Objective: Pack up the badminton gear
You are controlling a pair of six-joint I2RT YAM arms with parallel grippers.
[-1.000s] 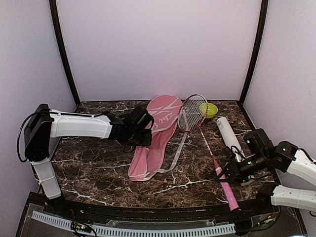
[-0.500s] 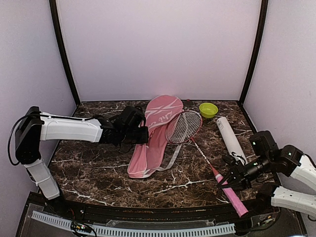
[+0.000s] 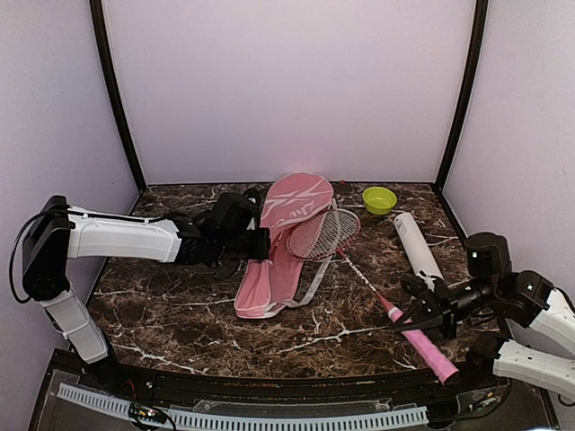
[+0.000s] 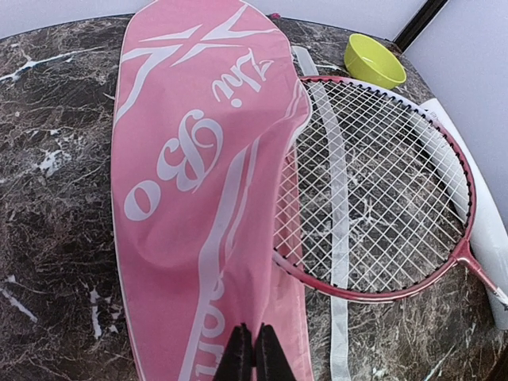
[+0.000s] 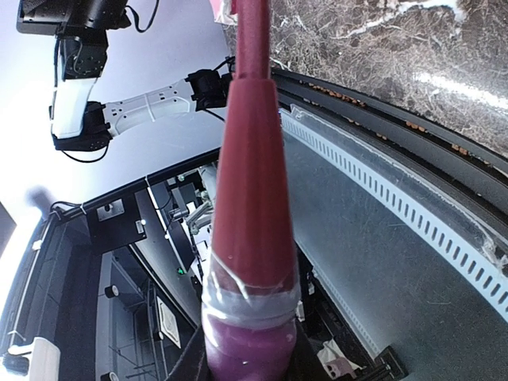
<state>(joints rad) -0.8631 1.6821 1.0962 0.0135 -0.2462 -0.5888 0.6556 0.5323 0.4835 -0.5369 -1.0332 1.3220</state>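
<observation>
Since half a second ago the racket (image 3: 325, 233) has slid left. Its head now lies partly over the right edge of the racket cover (image 3: 287, 211), and its pink handle has swung out toward the front edge of the worktop (image 3: 171, 305). Right of the cover and nearer than it, the right jaws are clamped on the racket at the top of the grip, holding it low and slanted. At the cover's left side, the left jaws are pinched almost together on the pink fabric. The strings pass over the cover's right edge. A white tube (image 3: 415, 244) lies flat, well to the cover's right. A lime-green bowl (image 3: 379, 198) sits right of the cover's far end.
</observation>
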